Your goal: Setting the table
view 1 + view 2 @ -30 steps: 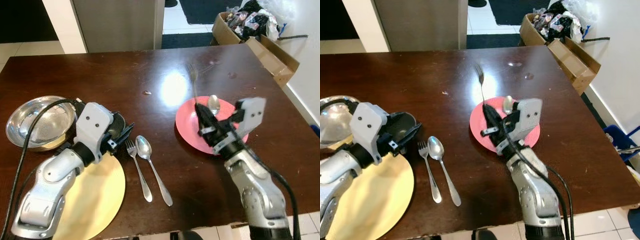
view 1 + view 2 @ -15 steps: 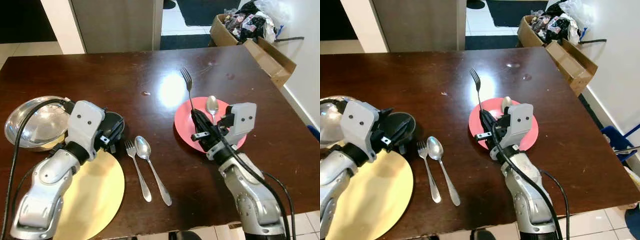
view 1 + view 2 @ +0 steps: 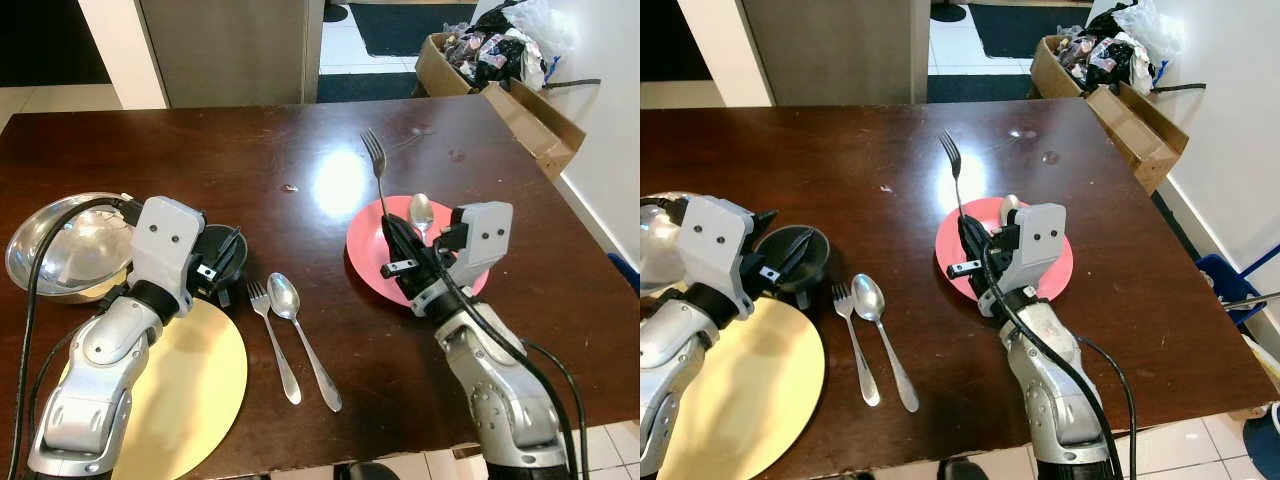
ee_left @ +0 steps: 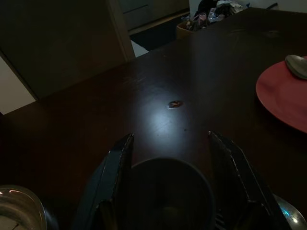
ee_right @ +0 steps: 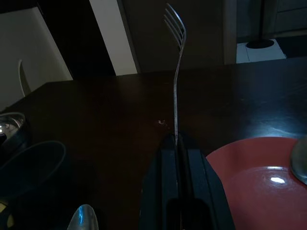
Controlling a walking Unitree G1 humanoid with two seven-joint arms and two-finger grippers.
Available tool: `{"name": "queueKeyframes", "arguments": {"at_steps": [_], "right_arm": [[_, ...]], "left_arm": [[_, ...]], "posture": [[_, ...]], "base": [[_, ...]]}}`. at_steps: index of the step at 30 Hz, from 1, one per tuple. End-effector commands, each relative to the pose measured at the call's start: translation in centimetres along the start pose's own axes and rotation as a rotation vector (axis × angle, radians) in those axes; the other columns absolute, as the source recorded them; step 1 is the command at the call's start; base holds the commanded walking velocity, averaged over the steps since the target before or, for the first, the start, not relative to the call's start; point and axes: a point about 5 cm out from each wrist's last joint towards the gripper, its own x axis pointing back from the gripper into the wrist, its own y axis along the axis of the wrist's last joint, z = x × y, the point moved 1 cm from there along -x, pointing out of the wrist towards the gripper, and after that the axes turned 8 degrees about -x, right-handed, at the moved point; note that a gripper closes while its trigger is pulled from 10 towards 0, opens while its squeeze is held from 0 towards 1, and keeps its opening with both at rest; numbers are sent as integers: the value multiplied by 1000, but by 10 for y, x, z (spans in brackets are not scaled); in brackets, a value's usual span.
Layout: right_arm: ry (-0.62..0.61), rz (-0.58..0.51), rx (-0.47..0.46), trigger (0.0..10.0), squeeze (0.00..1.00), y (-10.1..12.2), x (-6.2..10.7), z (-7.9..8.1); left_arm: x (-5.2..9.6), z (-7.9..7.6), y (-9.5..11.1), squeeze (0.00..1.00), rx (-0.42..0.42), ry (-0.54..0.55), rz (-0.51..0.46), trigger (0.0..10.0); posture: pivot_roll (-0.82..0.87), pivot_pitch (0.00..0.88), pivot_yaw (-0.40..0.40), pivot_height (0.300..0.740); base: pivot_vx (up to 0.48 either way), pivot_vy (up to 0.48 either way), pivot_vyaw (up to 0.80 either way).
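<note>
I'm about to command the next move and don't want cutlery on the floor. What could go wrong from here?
1. The right gripper pinches the fork only at its handle end, tines up; it could pivot or slip.
2. A spoon lies on the red plate right beside that gripper; a sideways sweep may knock it.
3. The left gripper straddles the black bowl, fingers apart; lifting now could tip it.

The dark wooden table (image 3: 250, 150) is polished to a glare, the forks and spoons (like the held fork (image 3: 377, 170)) are shiny metal, the steel bowl (image 3: 60, 245) mirror-bright, the red plate (image 3: 370, 250) glossy.
</note>
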Motion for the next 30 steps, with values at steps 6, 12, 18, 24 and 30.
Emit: {"name": "queueKeyframes", "arguments": {"at_steps": [6, 12, 18, 24, 30], "right_arm": [[19, -35, -89, 10000, 0, 5, -1, 6], [37, -45, -119, 10000, 0, 6, -3, 9], [41, -47, -128, 10000, 0, 6, -3, 10], [42, -48, -134, 10000, 0, 6, -3, 10], [44, -49, -139, 10000, 0, 6, -3, 10]], "left_arm": [[1, 0, -3, 0, -6, 15, 16, 10000], [1, 1, -3, 0, -13, 16, 16, 10000], [1, 1, -3, 0, -14, 15, 15, 10000], [0, 1, -2, 0, -16, 15, 14, 10000], [-1, 1, -2, 0, -16, 15, 12, 10000]], "posture": [[-55, 72, 24, 740], [-53, 70, 25, 740], [-52, 66, 26, 740], [-50, 62, 29, 740], [-50, 62, 29, 740]], "base": [[-286, 0, 0], [-309, 0, 0], [-345, 0, 0], [-351, 0, 0], [-347, 0, 0]]}}
